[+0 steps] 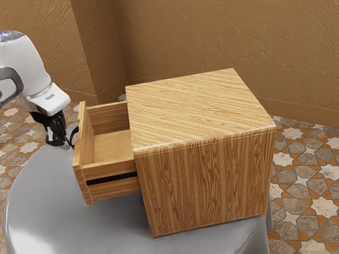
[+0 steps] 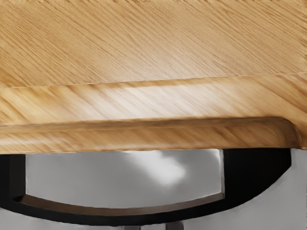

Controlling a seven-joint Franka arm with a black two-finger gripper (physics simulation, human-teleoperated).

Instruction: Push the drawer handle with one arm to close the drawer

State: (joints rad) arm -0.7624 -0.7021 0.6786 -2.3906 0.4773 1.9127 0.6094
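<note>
Can't tell if my claw (image 1: 61, 139) is open or closed; off-centre push on handle (image 2: 254, 175) could skew, jam drawer (image 1: 108, 169)

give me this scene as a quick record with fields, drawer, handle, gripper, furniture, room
drawer: wooden, pulled well out of the cabinet, toward the exterior view's left
handle: black, curved, on the drawer front
gripper: black, beside the handle, outside the drawer; contact cannot be told
cabinet: light wood grain, flat top, standing on the table
table: grey, glossy, rounded edge
room: brown textured walls, patterned tile floor
task status: drawer not closed
</note>
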